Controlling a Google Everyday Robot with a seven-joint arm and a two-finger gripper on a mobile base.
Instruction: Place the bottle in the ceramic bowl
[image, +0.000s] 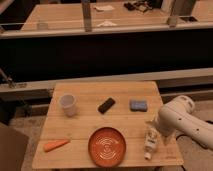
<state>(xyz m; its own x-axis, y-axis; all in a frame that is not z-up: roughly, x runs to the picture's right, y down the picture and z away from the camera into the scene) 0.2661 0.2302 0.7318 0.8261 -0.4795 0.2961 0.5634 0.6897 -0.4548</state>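
The tool (152, 128), spread wide just above the bottle (150, 144), should be lowered squarely around its middle before closing

Single high camera, looking down across the table (85, 126), mid-distance, tool (151, 128) at lower right

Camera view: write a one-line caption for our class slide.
Open gripper by the bottle lying beside the ceramic bowl on the wooden table.

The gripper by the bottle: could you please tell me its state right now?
Gripper: open, holding nothing, poised over the far end of the bottle, which lies right of the ceramic bowl.
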